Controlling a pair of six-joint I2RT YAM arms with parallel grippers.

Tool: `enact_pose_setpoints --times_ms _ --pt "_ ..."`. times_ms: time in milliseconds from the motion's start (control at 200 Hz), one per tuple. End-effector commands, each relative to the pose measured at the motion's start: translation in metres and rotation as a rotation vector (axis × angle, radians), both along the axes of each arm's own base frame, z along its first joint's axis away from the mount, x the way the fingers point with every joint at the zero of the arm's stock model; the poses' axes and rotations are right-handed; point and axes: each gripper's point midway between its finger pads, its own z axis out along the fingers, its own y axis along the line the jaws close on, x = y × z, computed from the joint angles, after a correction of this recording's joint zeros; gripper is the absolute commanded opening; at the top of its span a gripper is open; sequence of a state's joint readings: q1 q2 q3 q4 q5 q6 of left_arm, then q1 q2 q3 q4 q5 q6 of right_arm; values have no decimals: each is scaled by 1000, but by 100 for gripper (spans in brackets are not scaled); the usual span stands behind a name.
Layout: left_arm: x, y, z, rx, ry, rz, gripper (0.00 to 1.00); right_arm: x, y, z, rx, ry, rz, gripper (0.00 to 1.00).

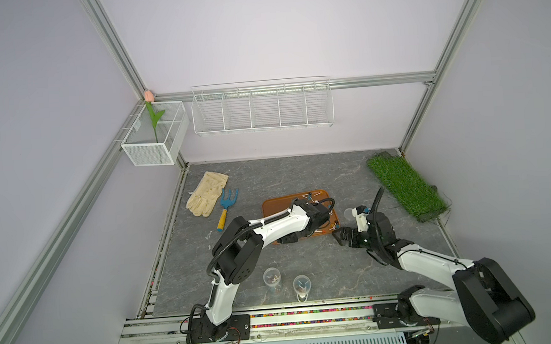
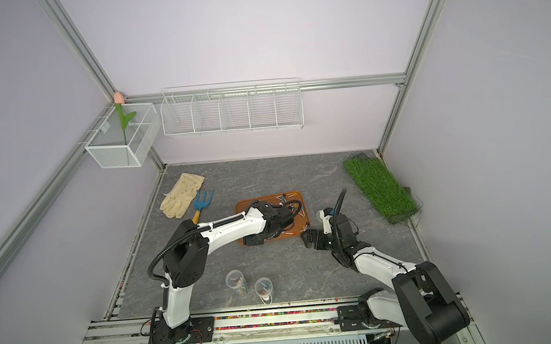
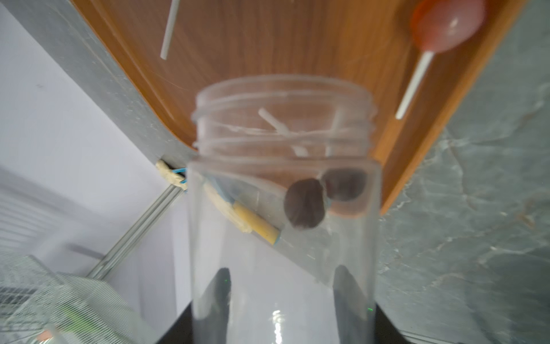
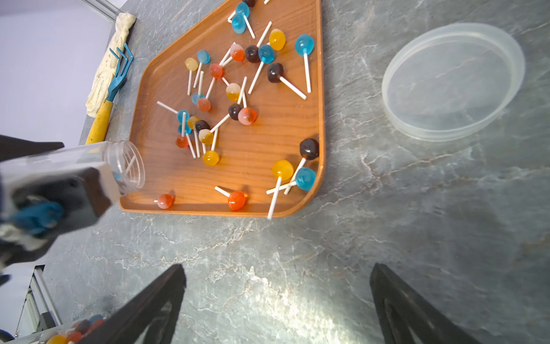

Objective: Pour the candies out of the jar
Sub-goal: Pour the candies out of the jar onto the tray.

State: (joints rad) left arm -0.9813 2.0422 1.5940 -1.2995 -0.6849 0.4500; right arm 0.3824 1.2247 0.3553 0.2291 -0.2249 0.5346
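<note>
My left gripper is shut on a clear plastic jar, lidless and tipped with its mouth over the near edge of a brown tray. Two dark brown candies and some white sticks still lie inside it by the neck. In the right wrist view, many candies are scattered over the tray, beside the jar. My right gripper hangs open and empty over bare table just right of the tray. In both top views the left gripper sits at the tray's front edge.
The jar's clear lid lies on the table right of the tray. Two more clear jars holding candies stand near the front edge. A glove and blue rake lie at the left, a grass mat at the right.
</note>
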Motion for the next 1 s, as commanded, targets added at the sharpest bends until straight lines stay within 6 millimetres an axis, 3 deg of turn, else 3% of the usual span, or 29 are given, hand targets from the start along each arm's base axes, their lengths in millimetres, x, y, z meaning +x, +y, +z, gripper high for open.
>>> enact_pose_setpoints --times_ms 0,70,160,235,380,525,700,855,995 --pt "1 5 8 23 -41 53 45 -2 1 3 6 -6 -5 100" --pt "21 8 20 85 -179 23 44 -2 0 3 6 -7 -7 100" --pt "5 5 7 24 -44 54 46 -2 1 4 5 -8 -6 100" --pt "7 -3 10 -51 -77 78 46 -2 -1 3 0 -7 -11 100" --pt "11 18 7 123 -102 33 46 -2 0 4 -1 -6 -7 100" --pt "9 13 6 69 -100 48 46 -2 1 4 -1 -7 -6 100" --pt "24 23 16 204 -221 -24 46 -2 2 6 -2 -6 -2 100" --pt "14 3 21 -33 -169 58 46 -5 1 12 -12 -9 6 100" --pt "7 -16 37 -251 -132 120 46 -6 -1 33 -21 -33 20 99"
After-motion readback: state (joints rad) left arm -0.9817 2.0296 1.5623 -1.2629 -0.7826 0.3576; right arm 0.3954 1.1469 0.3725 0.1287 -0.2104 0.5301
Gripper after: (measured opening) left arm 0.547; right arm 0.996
